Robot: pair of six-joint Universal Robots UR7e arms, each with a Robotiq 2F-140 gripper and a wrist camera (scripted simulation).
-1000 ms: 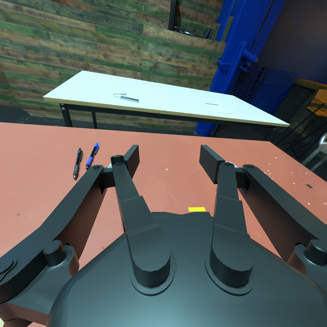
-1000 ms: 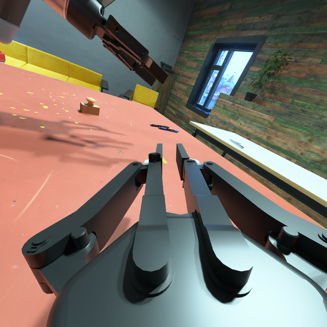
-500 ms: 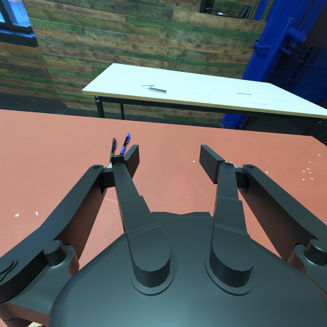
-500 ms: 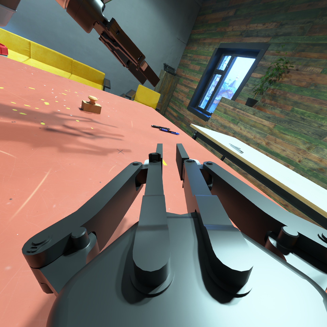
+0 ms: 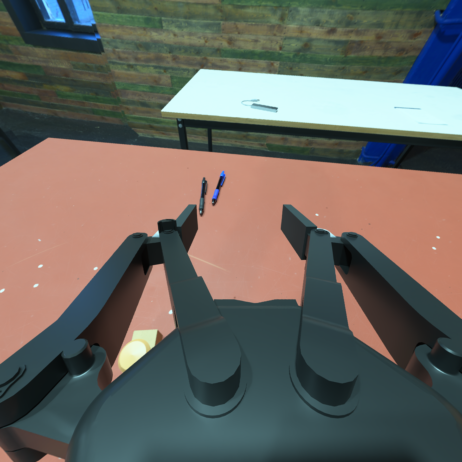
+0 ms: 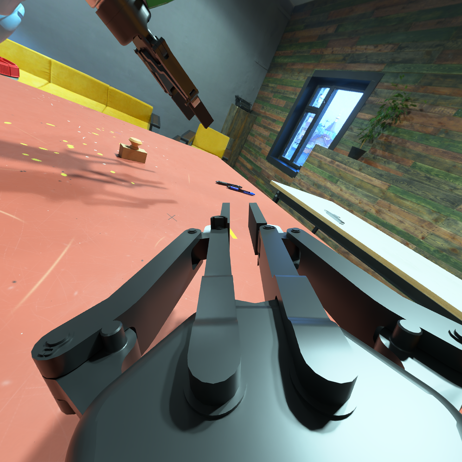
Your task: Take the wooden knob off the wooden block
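A wooden block stands on the red table with a round wooden knob on top. In the left wrist view the knob and a corner of the block show low on the left, behind my left gripper's linkage. My left gripper is open and empty, and in the right wrist view it hangs in the air above and to the right of the block. My right gripper is empty, its jaws nearly together with a narrow gap, low over the table and far from the block.
Two pens, one black and one blue, lie on the red table past my left fingertips. A white table with a small grey device stands beyond. Yellow sofas line the far side.
My left gripper has swung to the left: the pens have shifted right in its view, and the knob and block have come into view at lower left. The right gripper has barely moved.
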